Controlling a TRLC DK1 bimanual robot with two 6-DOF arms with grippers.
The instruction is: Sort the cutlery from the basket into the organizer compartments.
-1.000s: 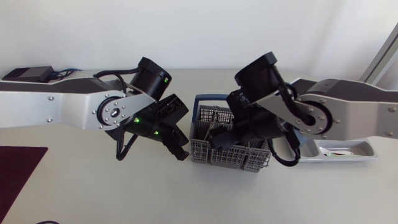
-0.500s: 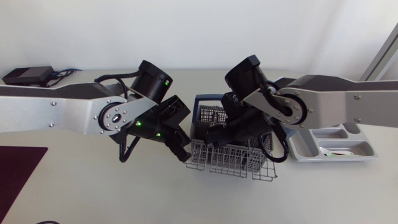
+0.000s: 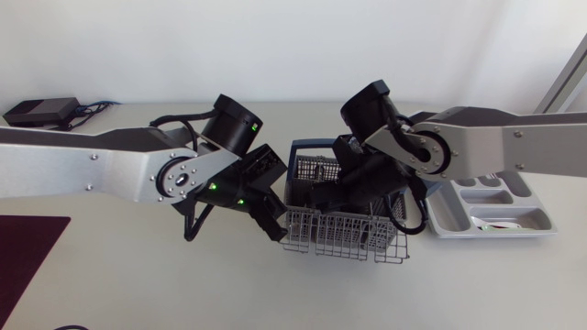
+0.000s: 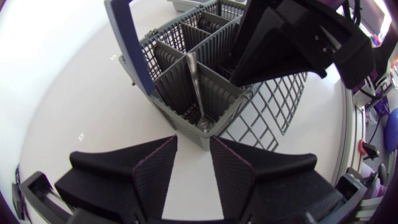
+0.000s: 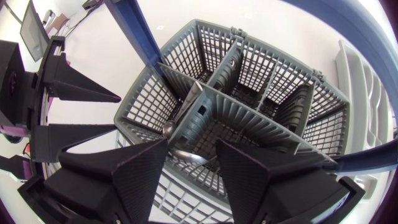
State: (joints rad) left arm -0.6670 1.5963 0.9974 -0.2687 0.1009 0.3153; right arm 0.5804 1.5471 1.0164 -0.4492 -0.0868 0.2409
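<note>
The grey wire cutlery basket (image 3: 341,240) with a blue handle (image 3: 295,161) stands mid-table. My right gripper (image 3: 347,196) is lowered into it. In the right wrist view its fingers (image 5: 140,168) stand apart, open, inside the basket (image 5: 261,56), with the bowl end of a silver spoon (image 5: 188,104) between them. That spoon (image 4: 194,87) leans upright in a corner compartment. My left gripper (image 3: 271,224) sits just off the basket's left corner, open (image 4: 193,146) with only bare table between its fingers. The grey organizer (image 3: 543,220) lies at the right.
A piece of cutlery (image 3: 495,223) lies in one organizer compartment. A dark red mat (image 3: 27,249) covers the front left corner. A black box (image 3: 41,108) with cables sits at the back left.
My right gripper has dropped deeper into the basket and its fingers have drawn closer together. The basket shifted slightly forward and right. My left arm edged right toward the basket.
</note>
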